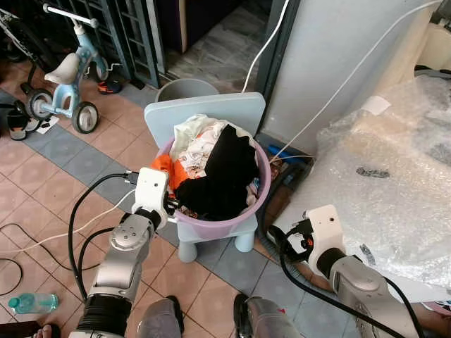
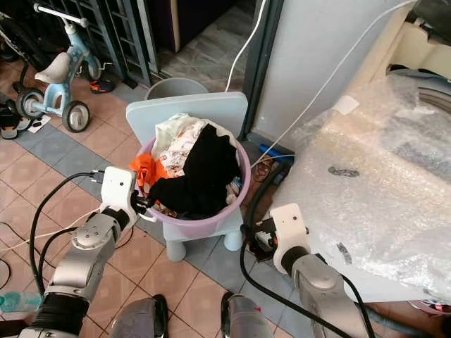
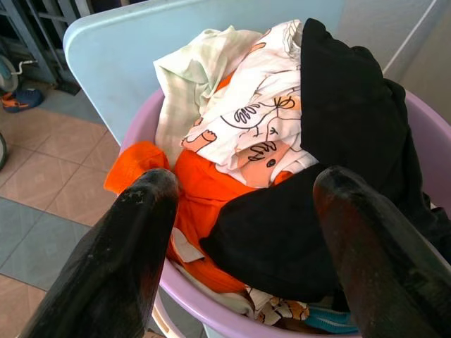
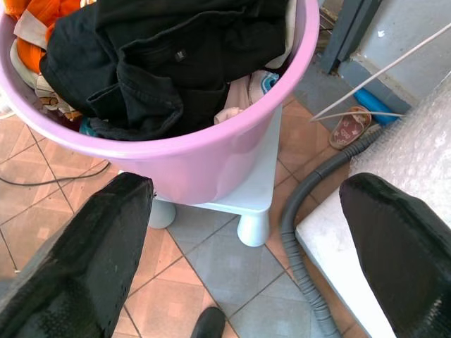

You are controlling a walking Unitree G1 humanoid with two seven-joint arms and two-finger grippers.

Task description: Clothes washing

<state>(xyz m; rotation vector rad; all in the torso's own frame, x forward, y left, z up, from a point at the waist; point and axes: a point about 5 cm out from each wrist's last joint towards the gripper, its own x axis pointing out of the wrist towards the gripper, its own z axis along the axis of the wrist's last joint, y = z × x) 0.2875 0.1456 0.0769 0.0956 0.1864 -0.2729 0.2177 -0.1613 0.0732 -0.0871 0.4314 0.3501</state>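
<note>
Left wrist view: the left pincer (image 3: 243, 246) (fingers spread) hovers at the purple basin (image 1: 211, 227) of clothes (image 1: 215, 165); the right pincer (image 4: 246, 246), also spread, hangs beside the basin.

Laundry tub (image 1: 211, 227): lilac-pink plastic.
Contents: black garment (image 1: 227, 172); bright orange garment (image 3: 201, 201); white cloth printed with peach animals and black line leaves (image 3: 257, 134); pale green checked cloth (image 3: 184, 88).
Child's chair (image 1: 204, 111): pale blue.
Tricycle (image 1: 67, 74): light blue frame, white seat, grey wheels.
Floor tiles (image 1: 42, 190): terracotta with blue-grey bands.
Hose (image 4: 299, 232): grey, ribbed.
</note>
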